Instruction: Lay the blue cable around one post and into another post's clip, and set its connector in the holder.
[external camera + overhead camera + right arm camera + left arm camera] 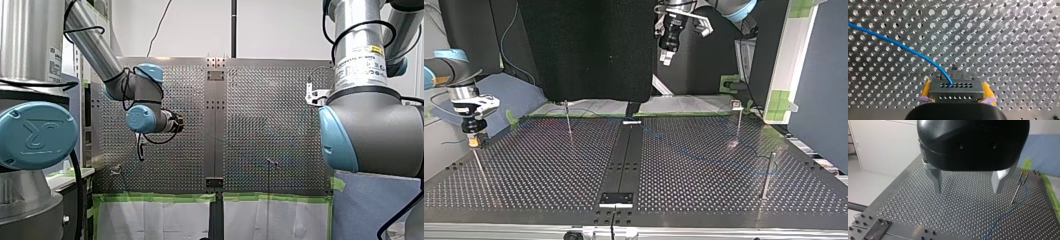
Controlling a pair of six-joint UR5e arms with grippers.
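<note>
Connector (956, 90) between my right fingers (926, 90), cable (898, 44) trailing over table (1010, 37), near clip post (1018, 187).

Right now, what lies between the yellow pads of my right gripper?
The grey connector lies there, held by my right gripper, with the blue cable running out of it. The right wrist view shows it.

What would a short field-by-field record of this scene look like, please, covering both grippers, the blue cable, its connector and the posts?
left gripper: open, empty, hangs above the table
right gripper: shut on the connector, a yellow pad on each side of it
blue cable: leaves the connector and arcs away over the table
posts: thin post, clip post, thick post, all upright
cable in clip: cannot tell
</note>
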